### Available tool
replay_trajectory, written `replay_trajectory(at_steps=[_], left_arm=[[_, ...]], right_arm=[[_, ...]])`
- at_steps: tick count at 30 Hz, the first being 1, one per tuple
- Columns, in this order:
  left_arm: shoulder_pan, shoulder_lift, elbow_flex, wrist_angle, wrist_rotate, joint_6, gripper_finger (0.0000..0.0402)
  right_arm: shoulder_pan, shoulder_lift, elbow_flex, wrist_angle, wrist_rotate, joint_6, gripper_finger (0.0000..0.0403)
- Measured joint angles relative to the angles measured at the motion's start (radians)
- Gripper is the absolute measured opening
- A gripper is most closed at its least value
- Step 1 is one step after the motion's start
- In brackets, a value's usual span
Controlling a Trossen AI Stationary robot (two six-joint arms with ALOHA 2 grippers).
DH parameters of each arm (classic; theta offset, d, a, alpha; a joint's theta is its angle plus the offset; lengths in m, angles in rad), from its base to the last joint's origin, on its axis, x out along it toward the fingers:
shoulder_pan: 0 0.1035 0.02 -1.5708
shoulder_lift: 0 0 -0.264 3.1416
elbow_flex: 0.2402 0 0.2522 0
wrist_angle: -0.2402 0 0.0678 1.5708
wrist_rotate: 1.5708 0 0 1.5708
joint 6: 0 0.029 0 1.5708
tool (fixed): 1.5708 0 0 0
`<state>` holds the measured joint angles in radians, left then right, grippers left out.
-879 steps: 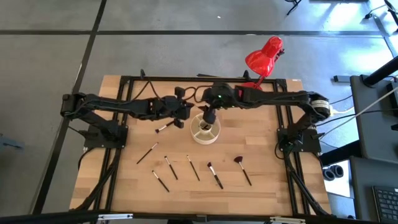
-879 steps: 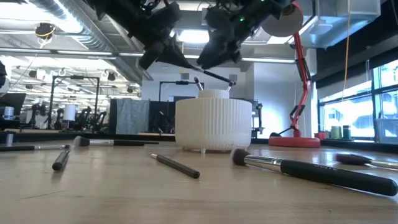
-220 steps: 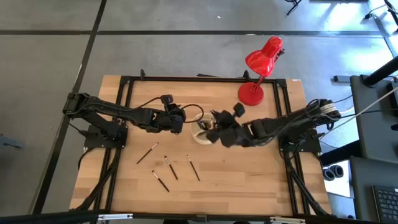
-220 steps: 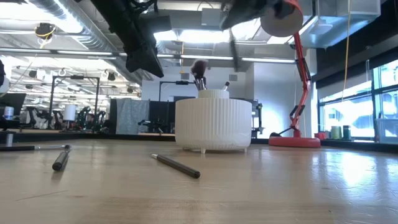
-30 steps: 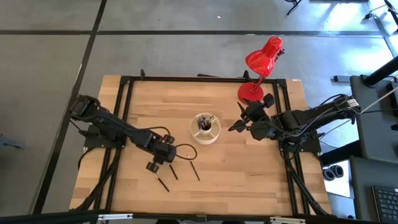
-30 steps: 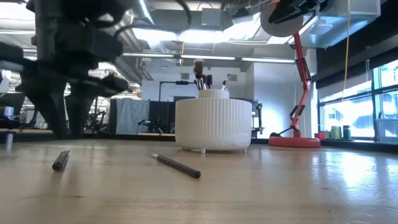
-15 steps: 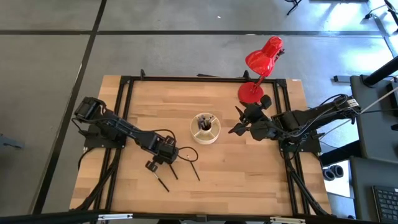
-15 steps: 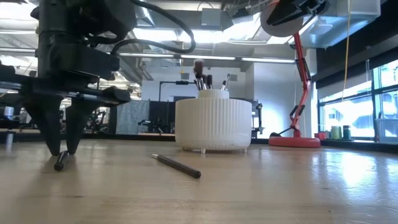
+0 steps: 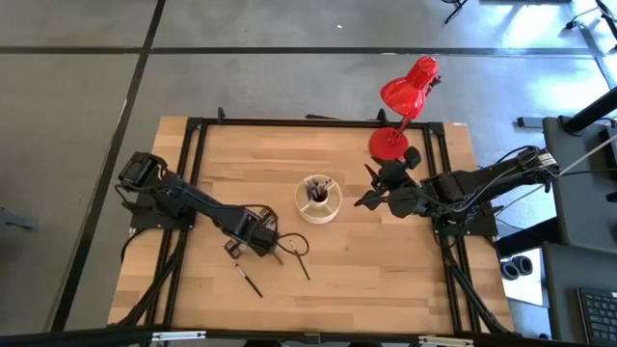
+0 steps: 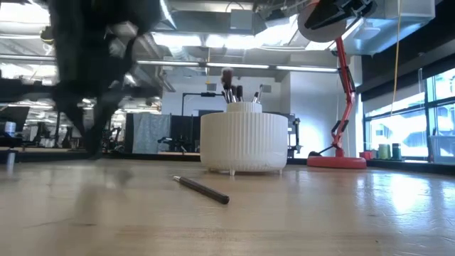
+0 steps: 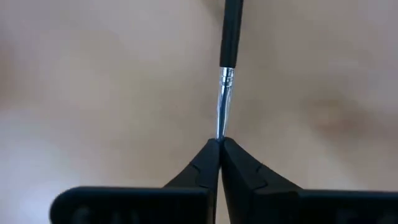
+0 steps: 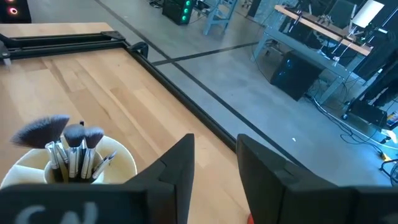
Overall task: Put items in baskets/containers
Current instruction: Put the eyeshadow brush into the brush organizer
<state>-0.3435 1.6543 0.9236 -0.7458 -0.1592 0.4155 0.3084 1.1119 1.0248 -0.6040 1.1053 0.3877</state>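
Brushes (image 12: 67, 149) stand bristle-up in the cream cup (image 9: 318, 199) at the middle of the table (image 9: 424, 280), and in the low view their tips show above its ribbed wall. The left gripper (image 9: 253, 241) is low over the boards, toward the table's front and left of the cup. In the left wrist view its fingers (image 11: 199, 171) are pressed together on the thin metal end of a dark-handled brush (image 11: 227, 56), which runs straight out from the tips. Two more brushes lie loose on the wood nearby: one (image 9: 249, 280) just in front of the gripper, another (image 9: 301, 264) to its right. The second shows in the low view as a dark stick lying in front of the cup. The right gripper (image 9: 371, 196) hangs to the right of the cup, near the red lamp (image 9: 405, 96), with its jaws apart and nothing between them.
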Motion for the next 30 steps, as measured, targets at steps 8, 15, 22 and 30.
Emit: replay_trajectory(at_steps=[8,15,22,30], left_arm=[[-0.042,-0.004,0.204,-0.055,-0.649,0.326,0.0007],[-0.007,-0.005,0.320,0.113,-1.079,0.852,0.0005],[0.107,-0.006,0.336,0.186,-1.001,1.147,0.0005],[0.206,-0.006,0.336,0.392,-0.987,1.277,0.0005]], right_arm=[[0.000,0.000,0.000,-0.001,0.001,-0.001,0.0121],[0.002,0.000,0.000,-0.008,-0.008,0.004,0.0121],[0.002,0.000,0.000,-0.021,-0.009,0.012,0.0121],[0.002,0.000,0.000,-0.052,-0.008,0.029,0.0121]])
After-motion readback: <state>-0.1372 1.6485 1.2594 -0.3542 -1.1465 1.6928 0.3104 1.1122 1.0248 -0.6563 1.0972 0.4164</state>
